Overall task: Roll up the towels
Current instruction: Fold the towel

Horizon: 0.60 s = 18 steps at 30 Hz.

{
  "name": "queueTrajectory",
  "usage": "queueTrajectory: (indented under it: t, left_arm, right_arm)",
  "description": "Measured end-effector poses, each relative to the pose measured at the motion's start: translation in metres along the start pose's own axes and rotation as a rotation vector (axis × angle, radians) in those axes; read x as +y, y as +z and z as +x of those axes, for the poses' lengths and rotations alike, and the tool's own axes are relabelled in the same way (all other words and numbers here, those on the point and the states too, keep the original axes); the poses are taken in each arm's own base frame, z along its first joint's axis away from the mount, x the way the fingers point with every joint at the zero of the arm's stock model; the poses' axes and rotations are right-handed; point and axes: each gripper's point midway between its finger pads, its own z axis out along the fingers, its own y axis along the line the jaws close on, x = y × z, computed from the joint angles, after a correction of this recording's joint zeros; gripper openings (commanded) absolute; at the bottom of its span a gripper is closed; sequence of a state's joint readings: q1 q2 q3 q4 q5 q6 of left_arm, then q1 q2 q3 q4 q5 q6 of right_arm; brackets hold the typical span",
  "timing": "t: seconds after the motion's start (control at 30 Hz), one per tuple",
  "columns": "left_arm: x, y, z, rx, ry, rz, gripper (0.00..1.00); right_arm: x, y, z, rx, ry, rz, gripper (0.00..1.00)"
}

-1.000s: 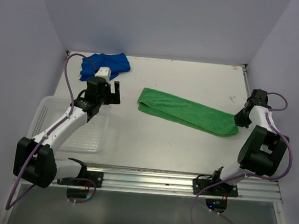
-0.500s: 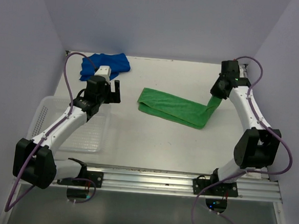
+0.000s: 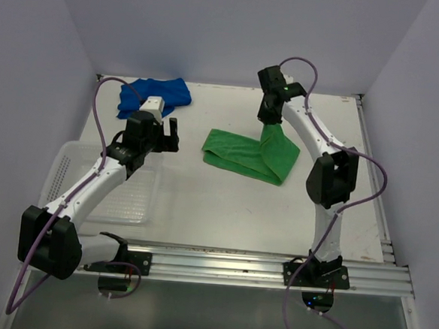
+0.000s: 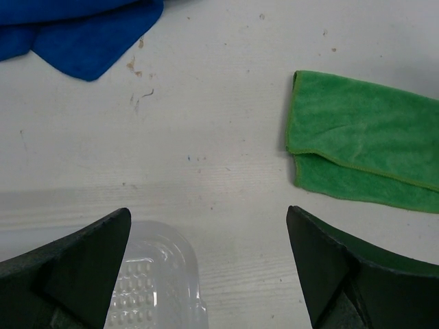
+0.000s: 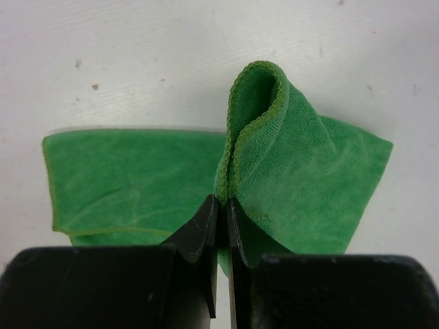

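A bright green towel (image 3: pixel 243 155) lies on the table's middle, its right end lifted and doubled back leftward. My right gripper (image 3: pixel 270 117) is shut on that raised end (image 5: pixel 255 130), pinching the hemmed edge between its jaws, high above the table. The rest of the green towel (image 5: pixel 130 178) lies flat below. A royal blue towel (image 3: pixel 155 96) sits crumpled at the back left; its corner (image 4: pixel 89 34) shows in the left wrist view. My left gripper (image 3: pixel 169 135) hovers open between the two towels, holding nothing; the green towel's left end (image 4: pixel 357 151) lies ahead of its right finger.
A white perforated plastic basket (image 3: pixel 68 170) stands at the left under my left arm; its rim (image 4: pixel 154 274) shows between the left fingers. Walls close in the table on the left, back and right. A metal rail (image 3: pixel 258 261) runs along the near edge.
My right gripper has swung up and to the left from the table's right side, carrying the green towel's right end over toward its left half. The left arm has barely moved.
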<state>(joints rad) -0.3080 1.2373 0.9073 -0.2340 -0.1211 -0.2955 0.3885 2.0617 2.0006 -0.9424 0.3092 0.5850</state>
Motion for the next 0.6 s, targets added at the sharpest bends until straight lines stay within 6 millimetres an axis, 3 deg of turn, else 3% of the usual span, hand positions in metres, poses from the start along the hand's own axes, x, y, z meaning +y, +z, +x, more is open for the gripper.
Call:
queueTrajectory:
  t: [0.23, 0.6]
  left_arm:
    - [-0.004, 0.0, 0.001, 0.005, 0.0, 0.021, 1.0]
    - [-0.007, -0.001, 0.001, 0.008, -0.001, 0.04, 1.0]
  right_arm:
    - [0.059, 0.006, 0.001, -0.009, -0.046, -0.05, 0.0]
    - [0.103, 0.015, 0.03, 0.055, -0.046, -0.129, 0.0]
